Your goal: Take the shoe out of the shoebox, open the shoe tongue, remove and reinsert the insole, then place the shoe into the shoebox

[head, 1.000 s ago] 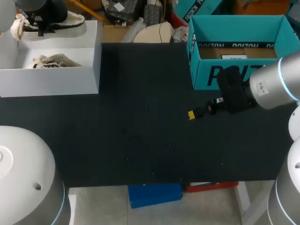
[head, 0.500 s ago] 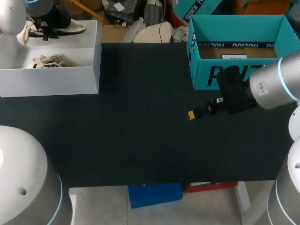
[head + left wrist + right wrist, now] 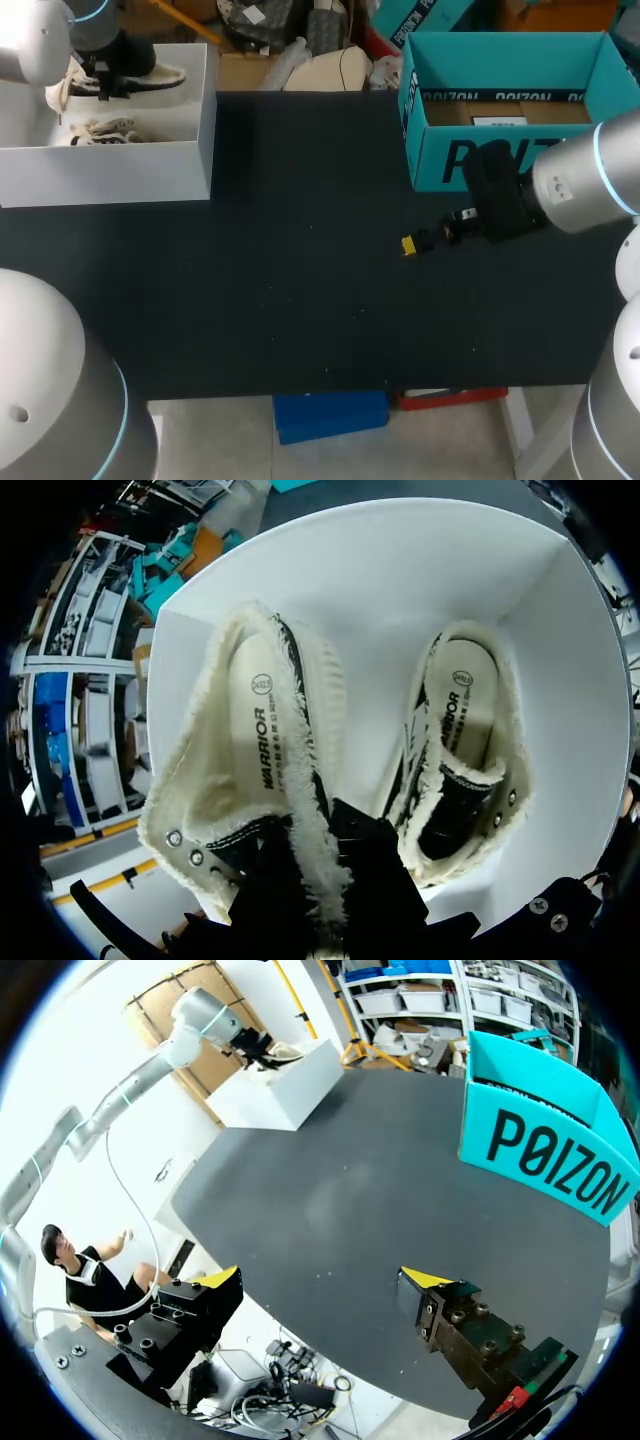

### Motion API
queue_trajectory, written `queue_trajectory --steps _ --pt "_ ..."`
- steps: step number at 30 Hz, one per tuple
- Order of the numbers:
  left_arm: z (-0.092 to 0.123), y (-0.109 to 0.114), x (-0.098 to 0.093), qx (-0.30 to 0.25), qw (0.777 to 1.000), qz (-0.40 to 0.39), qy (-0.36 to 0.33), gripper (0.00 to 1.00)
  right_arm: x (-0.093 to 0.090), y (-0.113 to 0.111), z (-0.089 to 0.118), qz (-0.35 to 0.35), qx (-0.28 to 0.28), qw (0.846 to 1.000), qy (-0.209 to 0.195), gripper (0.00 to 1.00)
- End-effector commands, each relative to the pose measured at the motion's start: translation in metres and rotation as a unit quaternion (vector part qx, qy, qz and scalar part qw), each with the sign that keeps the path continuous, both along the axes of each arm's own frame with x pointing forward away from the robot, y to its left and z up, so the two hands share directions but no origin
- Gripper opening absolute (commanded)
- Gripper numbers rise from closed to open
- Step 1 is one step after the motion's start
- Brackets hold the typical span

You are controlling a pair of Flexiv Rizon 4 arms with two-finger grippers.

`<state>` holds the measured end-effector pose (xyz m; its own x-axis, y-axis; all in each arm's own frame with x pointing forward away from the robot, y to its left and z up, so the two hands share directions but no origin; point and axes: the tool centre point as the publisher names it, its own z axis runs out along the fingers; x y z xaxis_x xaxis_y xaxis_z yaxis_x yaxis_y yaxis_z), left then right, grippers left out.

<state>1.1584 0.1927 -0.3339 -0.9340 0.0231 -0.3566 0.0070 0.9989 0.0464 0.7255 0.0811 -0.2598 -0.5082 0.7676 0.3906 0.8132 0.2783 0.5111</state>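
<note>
From above, our left arm (image 3: 45,40) comes in at the far left corner and hangs over the white shoebox (image 3: 110,170). A shoe (image 3: 150,75) with a cream, fringed edge sits right under its wrist at the far side of the shoebox. We cannot tell whether it is lifted clear of the bottom. A second shoe (image 3: 100,131) lies lower in the shoebox, nearer the front wall. Across the black tabletop (image 3: 300,280), an open teal box (image 3: 450,160) stands at the far right. Our right gripper (image 3: 412,243) hangs just in front of it, above the tabletop.

In the left wrist view, the two shoes lie side by side inside the shoebox with their insoles showing. The left gripper (image 3: 322,890) has its dark fingers on either side of the first shoe's fringed collar wall, pinched onto it.

In the right wrist view, the right gripper's fingers stand wide apart and hold nothing, with bare tabletop ahead. The teal box is off to one side, and the shoebox with our left arm above it is at the far end.
</note>
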Motion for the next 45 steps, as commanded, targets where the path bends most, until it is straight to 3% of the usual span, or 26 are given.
queue_trajectory --steps 1,17,18,19,20,21,22,24,26,31,32,33,34,35,37,40,42,45 --pt "-0.018 -0.001 0.013 0.000 1.000 -0.006 0.007 0.00 0.000 0.001 0.000 -0.001 -0.001 1.000 0.001 1.00" --pt "-0.064 0.004 0.011 0.012 0.999 -0.007 0.036 0.02 0.000 0.001 0.000 -0.001 -0.001 1.000 0.001 1.00" --pt "-0.065 0.005 0.011 0.013 0.999 -0.005 0.036 0.23 0.000 0.001 0.000 -0.001 -0.001 1.000 0.001 1.00" --pt "-0.065 0.005 0.011 0.013 0.999 -0.005 0.036 0.58 0.000 0.001 0.000 -0.001 -0.001 1.000 0.001 1.00" --pt "-0.065 0.005 0.010 0.014 0.999 -0.005 0.037 0.80 0.000 0.001 0.000 -0.001 -0.001 1.000 0.001 1.00" --pt "-0.062 0.004 0.009 0.013 0.999 -0.004 0.038 0.80 0.000 0.001 0.000 -0.001 -0.001 1.000 0.001 1.00" --pt "-0.060 0.004 0.008 0.013 0.999 -0.005 0.038 0.80 0.000 0.001 0.000 -0.001 -0.001 1.000 0.001 1.00" --pt "-0.054 0.003 0.005 0.017 0.999 -0.009 0.040 0.69 0.000 0.001 0.000 -0.001 -0.001 1.000 0.001 1.00" --pt "-0.046 0.002 0.002 0.016 0.999 -0.011 0.044 0.51 0.000 0.001 0.000 -0.001 -0.001 1.000 0.001 1.00" --pt "-0.027 0.000 -0.005 0.030 0.999 -0.011 0.039 0.36 0.000 0.001 0.000 -0.001 -0.001 1.000 0.001 1.00" --pt "-0.026 0.000 -0.005 0.032 0.999 -0.008 0.039 0.22 0.000 0.001 0.000 -0.001 -0.001 1.000 0.001 1.00" --pt "-0.026 0.000 -0.005 0.033 0.999 -0.006 0.040 0.00 0.000 0.001 0.000 -0.001 -0.001 1.000 0.001 1.00" --pt "-0.026 -0.001 -0.005 0.033 0.999 -0.004 0.043 0.00 0.000 0.001 0.000 -0.001 -0.001 1.000 0.001 1.00" --pt "-0.026 -0.001 -0.006 0.034 0.999 0.003 0.043 0.10 0.000 0.001 0.000 -0.001 -0.001 1.000 0.001 1.00" --pt "-0.018 -0.002 -0.007 0.029 0.999 0.006 0.043 0.75 0.000 0.001 0.000 -0.001 -0.001 1.000 0.001 1.00" --pt "0.004 -0.007 -0.014 0.025 0.999 0.011 0.035 0.80 0.000 0.001 0.000 -0.001 -0.001 1.000 0.001 1.00" --pt "0.021 -0.009 -0.019 0.014 0.999 0.028 0.036 1.00 0.000 0.001 0.000 -0.001 -0.001 1.000 0.001 1.00" --pt "0.045 -0.009 -0.031 0.008 0.998 0.049 0.040 1.00 0.000 0.001 0.000 -0.001 -0.001 1.000 0.001 1.00"
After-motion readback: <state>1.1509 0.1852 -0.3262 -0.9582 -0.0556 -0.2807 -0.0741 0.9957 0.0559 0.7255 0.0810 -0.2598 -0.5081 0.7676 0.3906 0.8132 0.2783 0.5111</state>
